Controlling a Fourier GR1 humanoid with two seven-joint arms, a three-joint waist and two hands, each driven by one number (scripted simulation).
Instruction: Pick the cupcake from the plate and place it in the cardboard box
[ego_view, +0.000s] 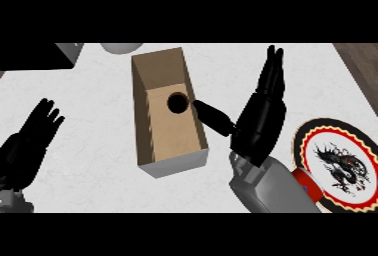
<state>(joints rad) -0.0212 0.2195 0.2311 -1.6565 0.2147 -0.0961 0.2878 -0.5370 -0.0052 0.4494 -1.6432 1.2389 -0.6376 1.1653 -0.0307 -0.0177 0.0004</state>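
The small dark round cupcake (177, 102) lies inside the long open brown cardboard box (168, 131), on its floor toward the far end and close to the right wall; it is off the round red-rimmed plate with a dark dragon design (336, 162), which sits near the right edge of the white marbled counter (88, 150) with nothing on it. The box's long axis runs near to far, tilted slightly. The cupcake lies just left of the right hand (258, 125), whose thumb (214, 117) points left over the box's right wall toward it, apparently not touching. That hand is the nearer of the 2; its fingers are straight, together and pointing far, clamped on nothing. By my reading the placing is done and the move ahead is a clear withdrawal to the right. The left hand (29, 145) rests at the left edge, fingers up and relaxed.
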